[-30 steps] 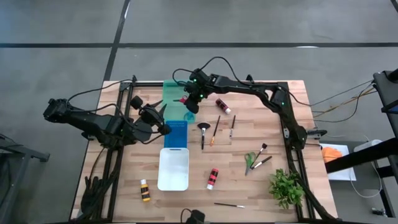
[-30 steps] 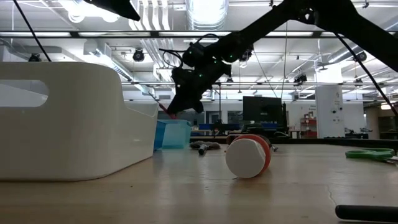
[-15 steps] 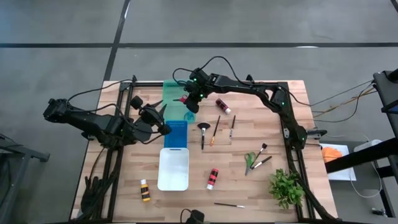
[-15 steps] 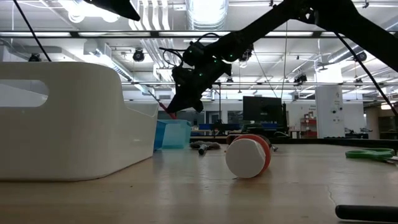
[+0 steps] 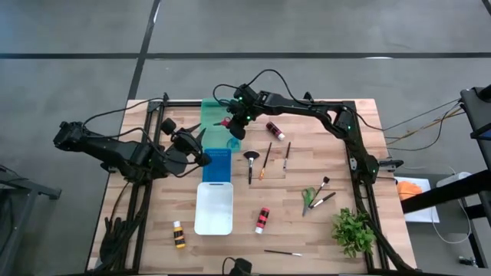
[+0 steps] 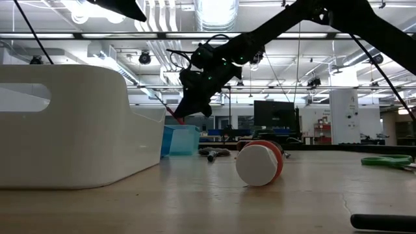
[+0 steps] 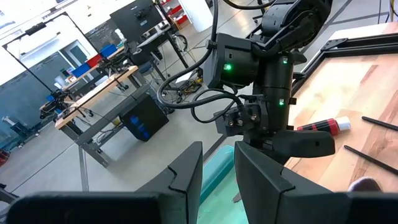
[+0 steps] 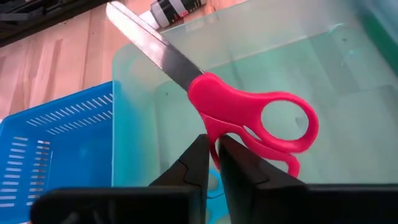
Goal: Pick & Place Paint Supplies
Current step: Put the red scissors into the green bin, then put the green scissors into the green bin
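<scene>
My right gripper (image 8: 213,163) pinches red-handled steel scissors (image 8: 249,121) over the translucent green plastic tray (image 8: 348,99). I should lower before releasing, so they land flat inside.

Setting: you are in an industrial lab or workshop. Evidence: exposed ceiling ducts (image 6: 214,10), strip lights, workbenches (image 7: 93,93) with monitors (image 6: 270,112), bare concrete floor (image 5: 307,27).

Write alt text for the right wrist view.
The right gripper holds red-handled scissors by the handle above a translucent green tray, blades pointing away. A blue slotted tray sits beside it on the wooden table.
</scene>
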